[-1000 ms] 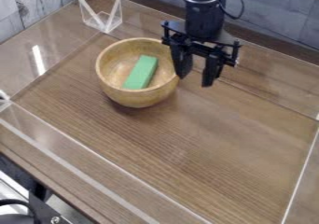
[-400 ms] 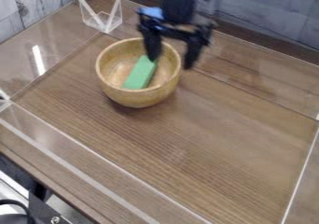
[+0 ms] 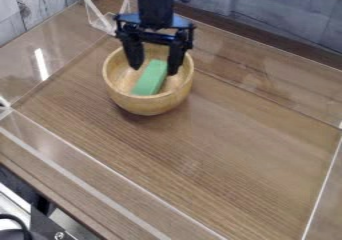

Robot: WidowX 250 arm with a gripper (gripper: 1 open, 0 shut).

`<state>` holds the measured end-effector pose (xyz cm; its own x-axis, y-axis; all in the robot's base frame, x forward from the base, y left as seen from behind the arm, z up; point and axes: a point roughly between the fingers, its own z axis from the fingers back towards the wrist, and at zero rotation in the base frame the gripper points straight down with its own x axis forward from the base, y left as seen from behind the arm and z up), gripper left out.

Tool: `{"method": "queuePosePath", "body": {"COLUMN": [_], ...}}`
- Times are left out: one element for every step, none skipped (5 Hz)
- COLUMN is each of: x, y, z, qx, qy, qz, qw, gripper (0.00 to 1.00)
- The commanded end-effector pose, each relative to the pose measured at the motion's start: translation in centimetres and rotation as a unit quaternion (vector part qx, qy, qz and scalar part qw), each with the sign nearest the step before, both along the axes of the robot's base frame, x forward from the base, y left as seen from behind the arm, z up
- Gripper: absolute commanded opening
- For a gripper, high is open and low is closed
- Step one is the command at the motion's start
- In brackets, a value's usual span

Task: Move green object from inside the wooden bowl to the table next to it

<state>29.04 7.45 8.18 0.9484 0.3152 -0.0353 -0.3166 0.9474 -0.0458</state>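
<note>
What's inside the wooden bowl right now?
The green block lies in the wooden bowl. The black gripper is over the bowl's far part, so whatever lies behind it there cannot be seen.

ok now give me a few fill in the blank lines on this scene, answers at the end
The green block lies inside the wooden ____.
The bowl stands on the ____.
The gripper is above the bowl, and its jaws are ____, not shut.

Missing words: bowl; table; open
</note>
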Motion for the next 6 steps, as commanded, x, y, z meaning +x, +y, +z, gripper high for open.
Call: {"method": "queuePosePath", "body": {"x": [0.2,-0.4,-0.9,-0.8,-0.7,-0.3], "y": [1.0,1.4,1.5,2.0,2.2,1.4], "z": [-0.1,-1.0,-1.3,-1.5,-1.6,-1.9], "qx": [0.01,0.014,0.015,0.015,0.012,0.009], "qy": [-0.018,-0.013,-0.009,-0.008,-0.008,-0.008], "qz": [0.027,0.021,0.011,-0.017,-0.042,-0.032], "qw": [0.9994,0.9996,0.9998,0.9997,0.999,0.9994], "gripper": [1.0,1.0,1.0,1.0,1.0,1.0]}}
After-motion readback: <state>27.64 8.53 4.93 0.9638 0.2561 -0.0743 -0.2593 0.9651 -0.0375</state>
